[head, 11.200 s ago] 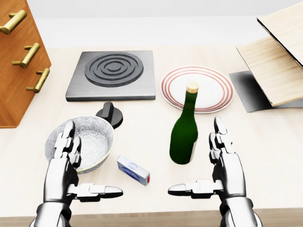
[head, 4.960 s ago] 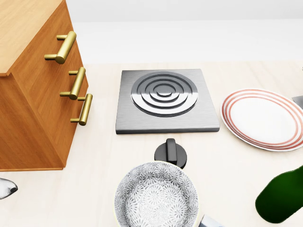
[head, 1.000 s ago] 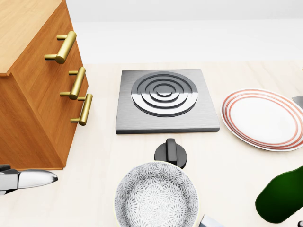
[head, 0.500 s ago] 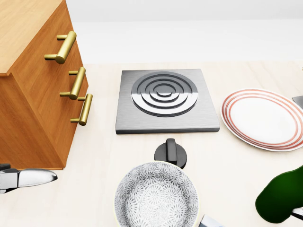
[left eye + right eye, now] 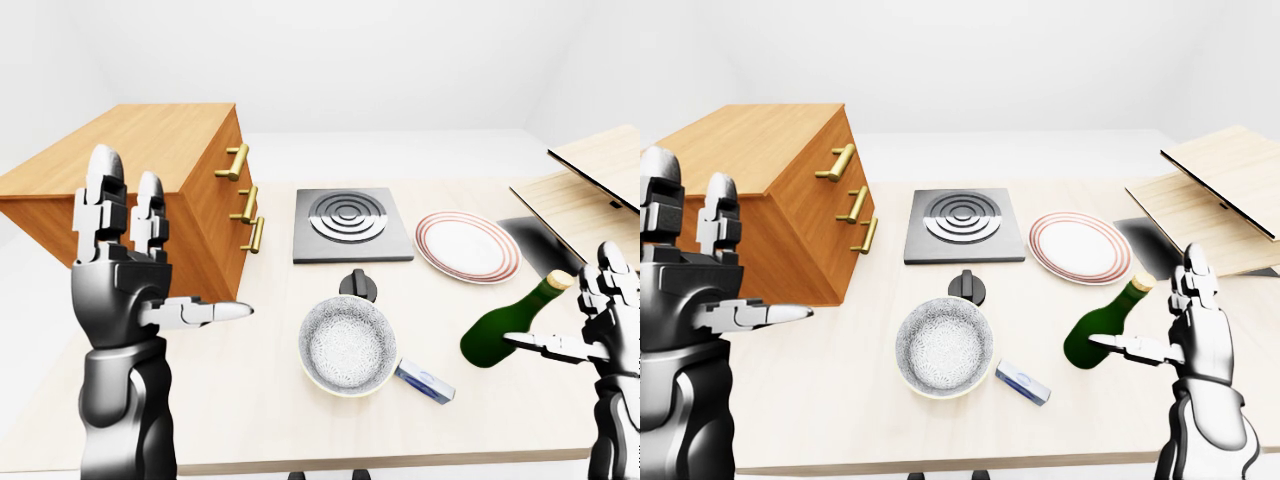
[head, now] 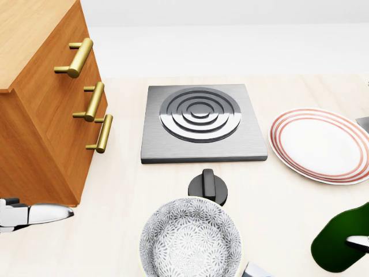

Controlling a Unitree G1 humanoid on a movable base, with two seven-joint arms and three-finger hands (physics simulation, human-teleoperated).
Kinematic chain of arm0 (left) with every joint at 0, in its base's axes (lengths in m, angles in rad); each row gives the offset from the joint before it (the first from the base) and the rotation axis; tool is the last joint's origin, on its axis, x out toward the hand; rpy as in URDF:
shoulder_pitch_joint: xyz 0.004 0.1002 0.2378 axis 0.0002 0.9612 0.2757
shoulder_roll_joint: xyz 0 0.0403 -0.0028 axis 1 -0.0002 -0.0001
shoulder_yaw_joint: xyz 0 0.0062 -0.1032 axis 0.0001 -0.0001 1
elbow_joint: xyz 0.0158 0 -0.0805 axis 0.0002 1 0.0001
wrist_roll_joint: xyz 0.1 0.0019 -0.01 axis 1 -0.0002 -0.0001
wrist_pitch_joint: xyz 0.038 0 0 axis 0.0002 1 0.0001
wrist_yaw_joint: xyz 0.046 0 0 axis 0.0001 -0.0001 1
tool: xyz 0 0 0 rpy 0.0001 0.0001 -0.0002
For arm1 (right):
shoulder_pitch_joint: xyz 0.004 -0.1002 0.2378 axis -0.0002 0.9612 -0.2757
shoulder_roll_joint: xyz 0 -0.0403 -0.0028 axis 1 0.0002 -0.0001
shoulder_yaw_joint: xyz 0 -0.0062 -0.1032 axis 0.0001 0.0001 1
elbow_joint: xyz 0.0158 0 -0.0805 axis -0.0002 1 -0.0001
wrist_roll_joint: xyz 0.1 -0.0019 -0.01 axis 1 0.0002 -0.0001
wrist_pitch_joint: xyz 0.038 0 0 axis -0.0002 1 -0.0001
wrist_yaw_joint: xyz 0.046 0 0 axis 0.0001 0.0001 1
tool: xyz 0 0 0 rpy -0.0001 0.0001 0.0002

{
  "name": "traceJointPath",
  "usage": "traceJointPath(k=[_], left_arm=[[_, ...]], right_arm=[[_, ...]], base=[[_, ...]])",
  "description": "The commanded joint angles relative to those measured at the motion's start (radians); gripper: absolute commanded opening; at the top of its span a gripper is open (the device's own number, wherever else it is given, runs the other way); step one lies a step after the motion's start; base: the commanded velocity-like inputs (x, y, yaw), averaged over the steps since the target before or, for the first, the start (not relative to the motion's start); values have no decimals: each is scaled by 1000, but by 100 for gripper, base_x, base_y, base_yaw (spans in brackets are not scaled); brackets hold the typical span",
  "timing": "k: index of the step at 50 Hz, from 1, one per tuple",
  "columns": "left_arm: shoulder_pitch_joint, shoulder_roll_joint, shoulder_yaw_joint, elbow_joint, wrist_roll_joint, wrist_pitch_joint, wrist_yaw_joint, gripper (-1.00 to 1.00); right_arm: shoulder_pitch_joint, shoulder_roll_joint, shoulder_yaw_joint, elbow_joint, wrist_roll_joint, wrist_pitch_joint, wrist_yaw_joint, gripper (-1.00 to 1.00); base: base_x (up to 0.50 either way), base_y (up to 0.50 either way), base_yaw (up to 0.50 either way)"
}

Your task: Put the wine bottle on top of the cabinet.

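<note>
Since half a second ago in the head view: our right thumb tip has come in at the right edge over the bottle's green glass; our left thumb tip has edged slightly rightward; all else unchanged.

Item 1, wine bottle (image 5: 1103, 330): green glass, tan cork, upright, only seeming to lean right from the camera's angle. We cannot tell whether its base rests on the bench (image 5: 840, 400) or is lifted. It sits at the right of the eye views, below the plate and well apart from the cabinet.

Item 2, right hand (image 5: 1196, 335): just beside the bottle's neck, fingers (image 5: 1193, 285) straight and upright, thumb reaching left across the glass and seeming to touch it. Spread wide, nothing enclosed.

Item 3, left hand (image 5: 125, 270): raised at the left, fingers extended upward, thumb pointing right. Wide open and empty, overlapping the cabinet in both eye views.

Item 4, cabinet (image 5: 150, 160): wooden, brass handles, flat top bare where visible.

Item 5, remaining stock: patterned bowl (image 5: 348, 347), small blue-and-white box (image 5: 425, 380) just beside it, black knob (image 5: 358, 285), hotplate (image 5: 348, 222), red-ringed plate (image 5: 467, 246), wooden boards (image 5: 585, 195) at far right.

Progress, by our judgement: early. No grip is made; grasping, lifting, carrying leftward over the bowl and setting down upright all remain.
</note>
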Motion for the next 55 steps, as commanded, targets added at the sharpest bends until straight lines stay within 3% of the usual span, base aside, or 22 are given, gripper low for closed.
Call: traceJointPath(k=[1,20,36,37,38,39,40,55], left_arm=[[-7,2,-1,24,0,0,0,100],[-6,3,-9,5,0,0,6,100],[-7,3,-6,39,7,0,0,100],[-8,4,-4,43,7,0,1,100],[-8,4,-3,46,6,0,0,100],[-8,4,-3,47,6,0,0,100],[-7,3,-5,53,8,0,0,100],[4,-4,-19,59,16,0,-4,100]], right_arm=[[-35,-36,36,33,-3,0,-27,100],[-42,-49,44,110,11,0,-38,100],[-90,-93,98,209,21,0,-74,100],[-92,-95,101,211,20,0,-75,41],[-97,-97,105,214,17,0,-78,-71],[-97,-98,106,215,17,0,-79,-91],[-103,-102,111,224,18,0,-79,-100],[-99,-91,120,158,7,0,-78,-100]], base=[[0,0,0],[0,0,0],[0,0,0],[0,0,0],[0,0,0],[0,0,0],[0,0,0],[0,0,0]])
